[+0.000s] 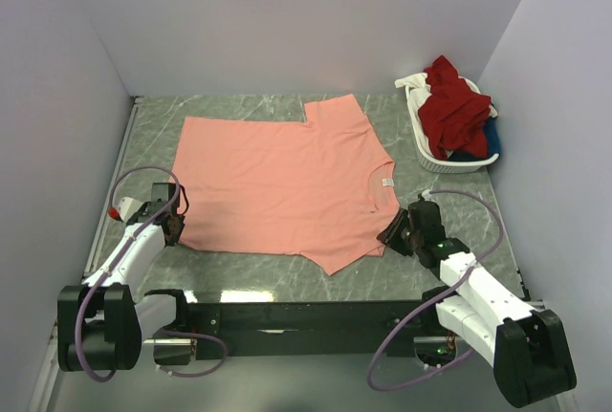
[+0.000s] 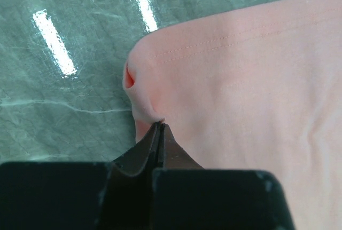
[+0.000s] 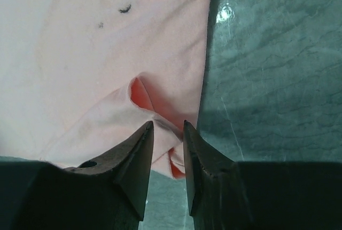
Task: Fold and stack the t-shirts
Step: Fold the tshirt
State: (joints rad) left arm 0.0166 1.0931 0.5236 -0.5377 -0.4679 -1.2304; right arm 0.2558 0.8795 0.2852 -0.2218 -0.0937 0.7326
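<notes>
A salmon-pink t-shirt (image 1: 287, 183) lies spread flat on the green marble table (image 1: 239, 111), its white neck label (image 1: 387, 183) toward the right. My left gripper (image 1: 175, 226) is at the shirt's near left corner. In the left wrist view this gripper (image 2: 161, 124) is shut on the hem corner of the pink cloth (image 2: 240, 80), which puckers at the tips. My right gripper (image 1: 392, 235) is at the near right shoulder. In the right wrist view its jaws (image 3: 168, 126) stand narrowly apart, astride a raised fold of the shirt (image 3: 80, 54).
A white slatted basket (image 1: 426, 149) sits at the back right, holding a dark red shirt (image 1: 454, 106), a blue one (image 1: 488, 140) and a white one (image 1: 413, 80). Pale walls close in the table on three sides. The black arm rail (image 1: 306, 316) runs along the near edge.
</notes>
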